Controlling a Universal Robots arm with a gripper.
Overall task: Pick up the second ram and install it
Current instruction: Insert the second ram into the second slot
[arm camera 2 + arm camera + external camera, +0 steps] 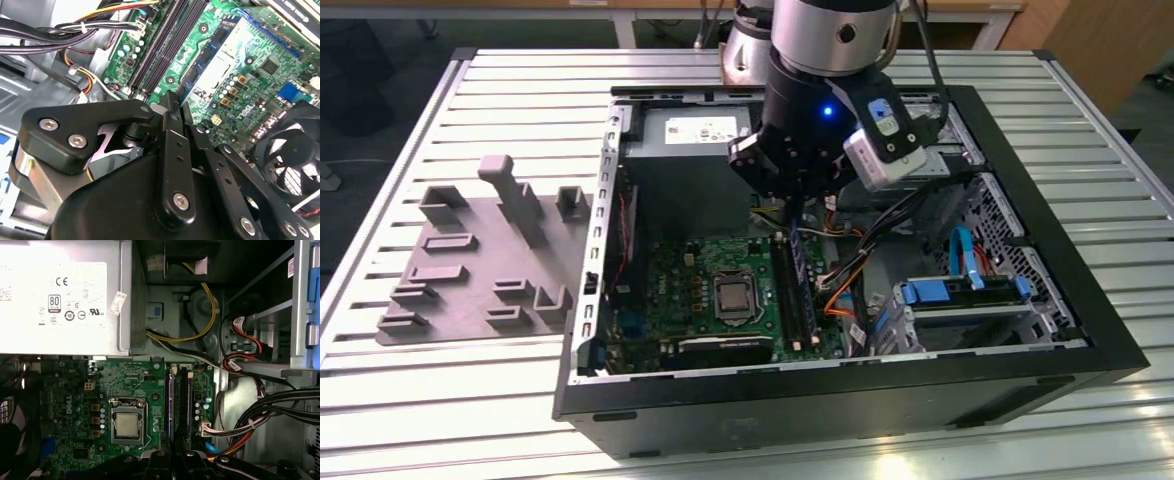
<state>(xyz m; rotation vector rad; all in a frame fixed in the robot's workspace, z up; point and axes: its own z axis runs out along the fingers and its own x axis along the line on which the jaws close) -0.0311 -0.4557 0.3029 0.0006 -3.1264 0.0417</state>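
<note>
My gripper hangs inside the open computer case, low over the black memory slots of the green motherboard. In the second wrist view its fingers stand pressed together, shut on the near end of the second ram. This is a slim dark stick with bluish chips, running away from the fingertips along the slot nearest the processor. In the first wrist view the stick shows edge-on as a thin purplish strip above the gripper. I cannot tell whether it sits fully in the slot.
A grey moulded holder lies on the slatted table at the exterior view's left. Inside the case are the silver power supply, cable bundles, a black fan and a blue-tabbed drive cage.
</note>
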